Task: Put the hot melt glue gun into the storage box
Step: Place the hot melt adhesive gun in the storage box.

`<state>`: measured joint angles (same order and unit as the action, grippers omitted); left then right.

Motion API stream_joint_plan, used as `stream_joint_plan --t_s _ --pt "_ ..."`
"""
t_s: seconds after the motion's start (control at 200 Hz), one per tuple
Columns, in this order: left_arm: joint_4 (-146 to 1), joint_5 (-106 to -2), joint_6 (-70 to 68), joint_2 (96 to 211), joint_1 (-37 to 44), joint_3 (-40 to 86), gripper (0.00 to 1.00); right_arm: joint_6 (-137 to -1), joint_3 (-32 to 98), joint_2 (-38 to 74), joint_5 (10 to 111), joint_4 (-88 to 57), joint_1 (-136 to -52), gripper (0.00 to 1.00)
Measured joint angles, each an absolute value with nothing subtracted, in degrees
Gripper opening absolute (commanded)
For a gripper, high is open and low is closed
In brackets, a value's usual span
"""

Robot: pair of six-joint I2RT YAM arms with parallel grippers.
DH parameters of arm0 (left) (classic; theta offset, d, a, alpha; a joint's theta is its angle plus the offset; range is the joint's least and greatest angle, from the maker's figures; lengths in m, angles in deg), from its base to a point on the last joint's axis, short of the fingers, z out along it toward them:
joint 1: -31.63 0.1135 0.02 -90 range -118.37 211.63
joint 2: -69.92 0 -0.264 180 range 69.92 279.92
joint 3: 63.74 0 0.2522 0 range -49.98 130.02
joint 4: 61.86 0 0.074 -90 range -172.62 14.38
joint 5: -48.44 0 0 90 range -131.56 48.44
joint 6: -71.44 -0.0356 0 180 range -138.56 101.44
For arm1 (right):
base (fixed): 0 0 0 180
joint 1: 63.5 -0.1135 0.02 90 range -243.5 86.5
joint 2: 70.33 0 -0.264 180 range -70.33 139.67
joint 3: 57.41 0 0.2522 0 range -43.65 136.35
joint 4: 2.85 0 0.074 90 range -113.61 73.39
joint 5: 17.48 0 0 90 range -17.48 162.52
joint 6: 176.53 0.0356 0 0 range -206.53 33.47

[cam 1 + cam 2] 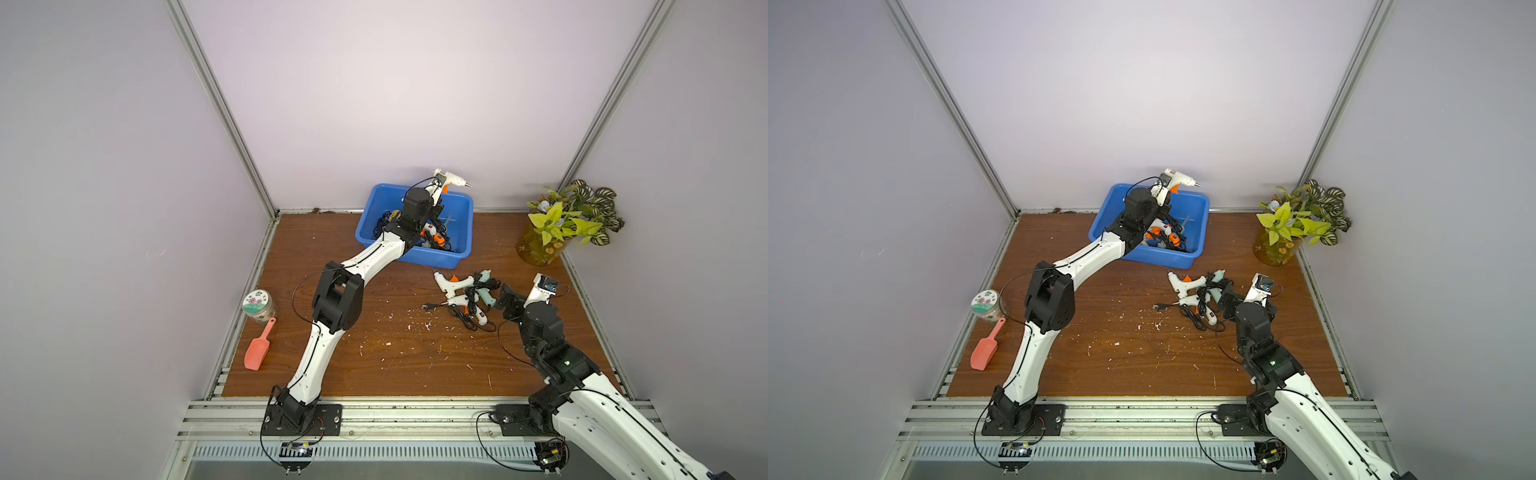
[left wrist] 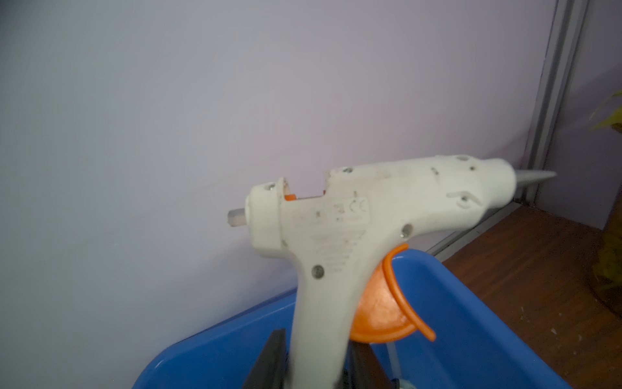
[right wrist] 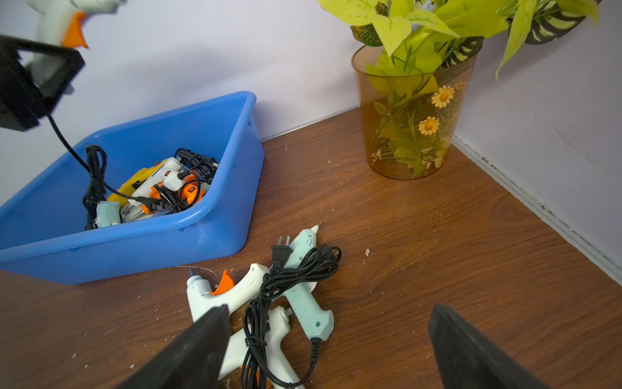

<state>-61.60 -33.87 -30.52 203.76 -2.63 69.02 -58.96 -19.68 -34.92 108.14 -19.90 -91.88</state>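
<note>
Left gripper [image 2: 316, 365]: clamped on the handle of a white hot melt glue gun [image 2: 353, 219], a black finger on either side of the grip.
Held glue gun: lifted over the far edge of the storage box [image 1: 428, 261], above its rim, handle down. The barrel is about level and the orange trigger faces the box.
Held gun's cord: black, hanging down into the storage box.
Storage box: blue tub against the back wall, already holding a tangle of glue guns and cords [image 3: 161, 188].
Right gripper [image 3: 328, 313]: jaws wide apart with nothing between them, well above the table in front of the storage box, toward its right near corner.
Loose glue guns [image 1: 465, 297]: two white and a mint green one, in a heap with black cords on the table just in front of the storage box.
Plant vase [image 1: 540, 245]: amber, to the right of the storage box, apart from it.
Jar [image 1: 259, 305] and pink scoop [image 1: 258, 349]: well to the left of the storage box, nearer the front.
</note>
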Motion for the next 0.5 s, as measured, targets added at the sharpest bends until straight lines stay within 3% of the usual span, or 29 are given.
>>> stream_joint_plan --t_s 0.5 --pt "-76.9 -35.3 -29.5 214.5 -2.2 78.7 0.19 -58.6 -19.6 -34.6 108.0 -20.3 -91.9 0.99"
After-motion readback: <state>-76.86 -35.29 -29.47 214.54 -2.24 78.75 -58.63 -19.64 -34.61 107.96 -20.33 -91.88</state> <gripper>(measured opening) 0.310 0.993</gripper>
